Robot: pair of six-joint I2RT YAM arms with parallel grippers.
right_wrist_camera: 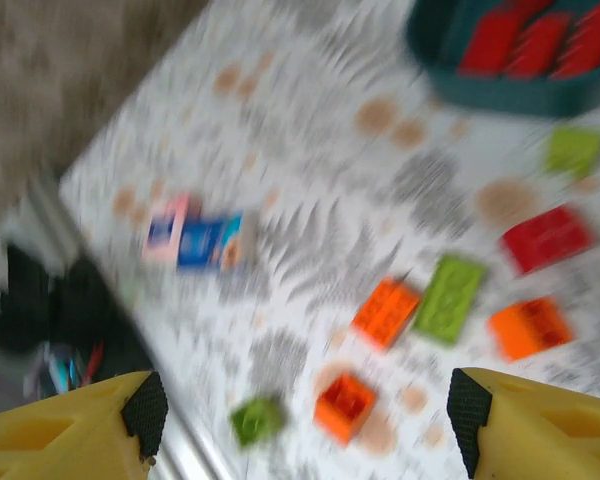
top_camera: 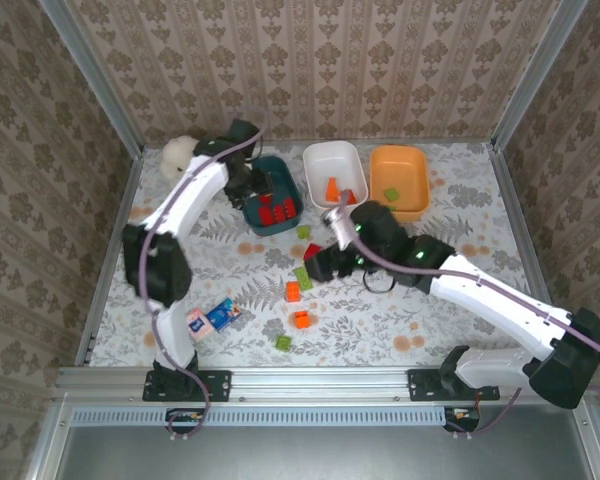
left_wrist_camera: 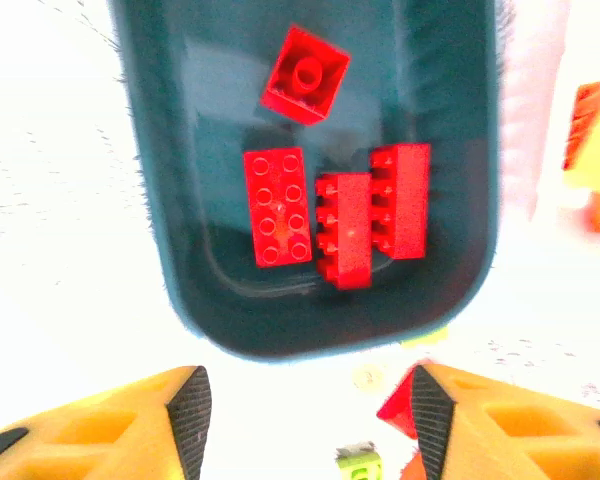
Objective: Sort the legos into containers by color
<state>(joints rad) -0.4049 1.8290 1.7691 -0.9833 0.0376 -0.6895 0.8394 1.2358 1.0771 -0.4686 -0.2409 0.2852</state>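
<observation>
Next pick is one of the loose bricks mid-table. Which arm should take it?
Right. The right gripper hovers open directly above the loose bricks, while the left gripper is open over the teal bin holding red bricks, farther back.

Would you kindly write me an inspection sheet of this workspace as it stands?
Surface: floral-patterned table, bricks scattered mid-table.
Job's things: dark teal bin holds four red bricks; white bin two orange bricks; orange bin a green brick; several loose bricks unsorted.
Clutter: blue-and-pink packet; white plush toy at back left.
Grippers: left gripper open above the teal bin; right gripper open above the loose bricks; fingers empty.
Cables: purple cable along each arm.
Surroundings: wallpapered walls, metal frame.
</observation>
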